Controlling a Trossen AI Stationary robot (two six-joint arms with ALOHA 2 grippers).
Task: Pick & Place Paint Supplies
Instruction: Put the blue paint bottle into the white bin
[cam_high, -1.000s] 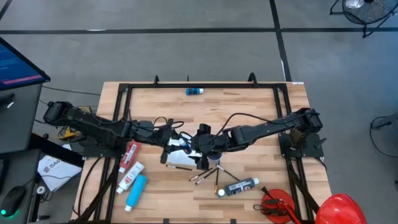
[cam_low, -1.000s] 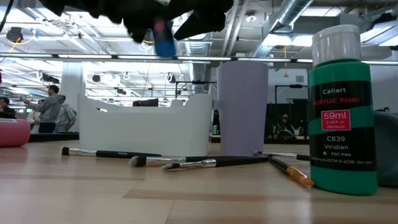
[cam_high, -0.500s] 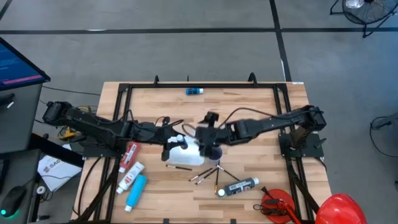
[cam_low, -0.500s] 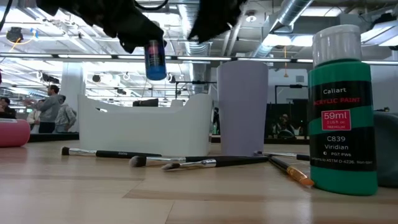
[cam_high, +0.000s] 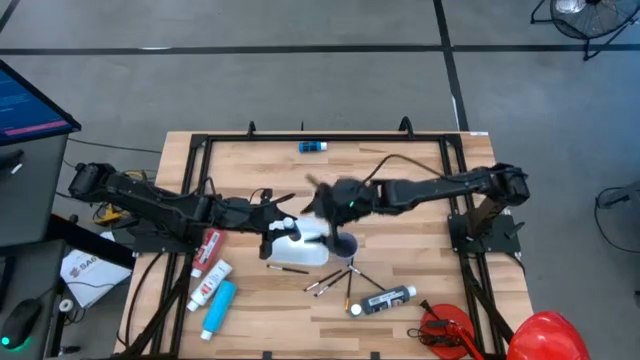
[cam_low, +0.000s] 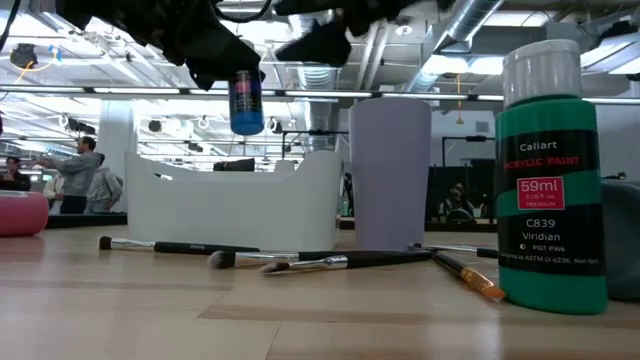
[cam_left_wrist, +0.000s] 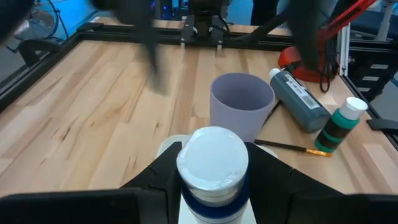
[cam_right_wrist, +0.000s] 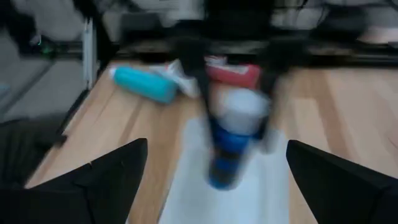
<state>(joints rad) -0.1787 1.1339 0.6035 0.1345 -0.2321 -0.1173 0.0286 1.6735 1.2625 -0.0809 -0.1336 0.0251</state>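
A dark pincer (cam_low: 222, 62) clamps a small blue bottle (cam_low: 245, 100), cap up, in mid-air. Below it sits a white plastic tray (cam_low: 240, 208); beside that stands a lavender cup (cam_low: 390, 172).

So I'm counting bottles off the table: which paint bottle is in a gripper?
The blue bottle with the white cap: the left gripper holds it above the white bin. The green bottle stands on the table; the black one lies flat.

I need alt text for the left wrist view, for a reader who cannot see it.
The left gripper holds a blue paint bottle with a white cap, seen from above, over a wooden table. Beyond it stand a lilac cup and a green bottle; a dark bottle lies flat.
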